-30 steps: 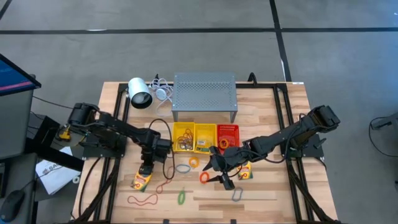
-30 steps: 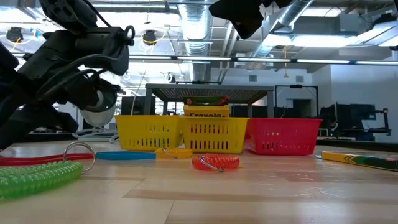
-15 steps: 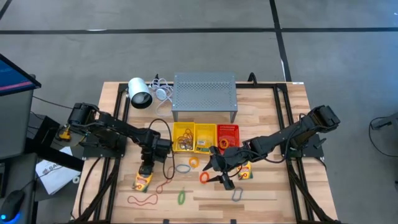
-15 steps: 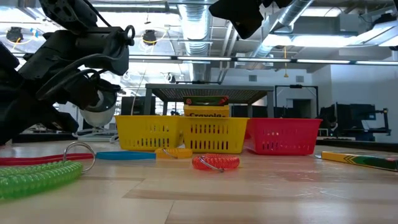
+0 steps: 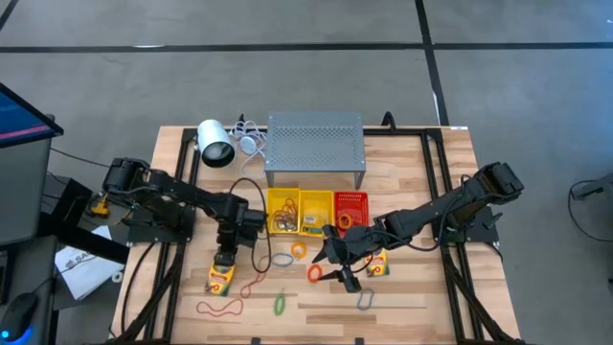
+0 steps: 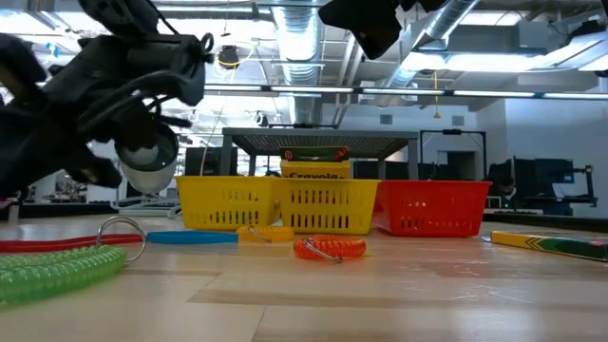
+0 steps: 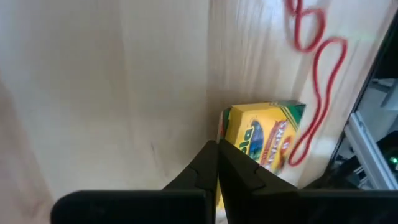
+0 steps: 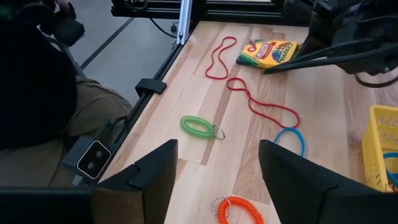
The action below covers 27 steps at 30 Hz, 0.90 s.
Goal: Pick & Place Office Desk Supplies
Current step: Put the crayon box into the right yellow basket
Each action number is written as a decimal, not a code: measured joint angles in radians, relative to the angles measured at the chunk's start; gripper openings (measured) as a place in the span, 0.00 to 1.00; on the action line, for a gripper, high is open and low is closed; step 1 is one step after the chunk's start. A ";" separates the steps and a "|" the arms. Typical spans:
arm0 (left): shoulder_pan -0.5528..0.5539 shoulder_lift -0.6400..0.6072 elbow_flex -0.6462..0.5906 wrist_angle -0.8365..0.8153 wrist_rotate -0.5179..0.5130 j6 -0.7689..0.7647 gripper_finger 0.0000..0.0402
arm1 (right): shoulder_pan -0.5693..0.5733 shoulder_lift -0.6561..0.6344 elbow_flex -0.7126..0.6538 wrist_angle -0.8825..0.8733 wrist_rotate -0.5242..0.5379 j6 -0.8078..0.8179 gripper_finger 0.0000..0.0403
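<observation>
High view: a crayon box (image 5: 219, 279) lies flat on the wooden tabletop (image 5: 421, 192) near the front left, its long axis running from the front-left edge up toward the yellow baskets (image 5: 298, 211), tilted only a little off straight. The left hand (image 5: 227, 257) sits just above that box's upper end, fingers pressed together with nothing between them; in the left wrist view the two dark fingers (image 7: 214, 171) meet in a point just beside the box's corner. A second ago this hand was about half open, and the arm's elbow has since shifted slightly toward the back of the tabletop. A red rubber band (image 5: 218, 308) lies in front of the box, another (image 5: 254, 285) just to its right. The right hand (image 5: 341, 275) hovers with fingers spread wide and empty beside an orange coil ring (image 5: 315, 273), unchanged, with a second crayon box (image 5: 378, 264) near it.
</observation>
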 joint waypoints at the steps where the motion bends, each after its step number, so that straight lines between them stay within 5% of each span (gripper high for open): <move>1: 0.005 -0.012 0.008 -0.017 -0.002 0.010 0.00 | 0.000 0.000 0.000 0.001 0.000 0.000 0.55; 15: 0.028 -0.162 0.148 -0.144 -0.029 0.000 0.00 | -0.008 0.000 0.000 -0.002 0.000 0.007 0.55; 27: 0.028 -0.172 0.267 -0.277 -0.110 -0.008 0.00 | -0.009 0.000 0.000 0.003 0.000 0.016 0.55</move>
